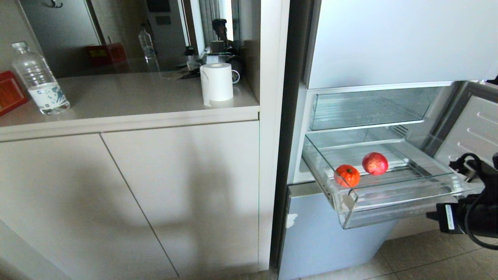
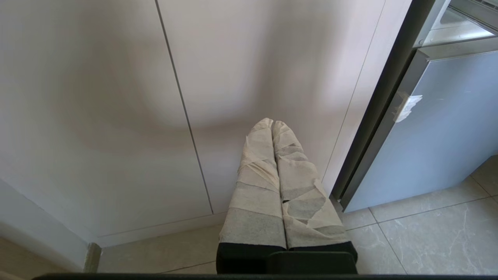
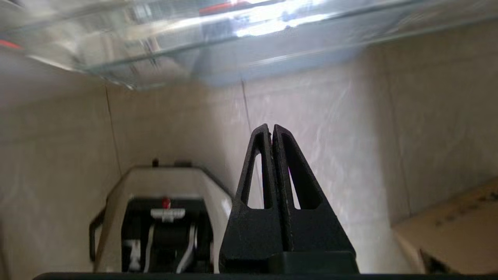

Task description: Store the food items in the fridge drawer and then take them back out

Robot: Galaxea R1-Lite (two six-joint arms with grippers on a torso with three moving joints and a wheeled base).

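Overhead, fridge drawer (image 3: 194, 42) above right gripper (image 3: 271, 130)

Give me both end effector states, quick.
Left end effector: closed, empty, parked by the cabinet.
Right end effector: closed, empty, below the clear plastic fridge drawer.

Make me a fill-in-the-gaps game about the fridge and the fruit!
1. The red apple and the orange tomato sit in the clear ____.
2. The fridge drawer is pulled ____.
3. On the counter, the paper roll is ____ in colour.
4. The right gripper is ____.

Missing words: drawer; out; white; shut
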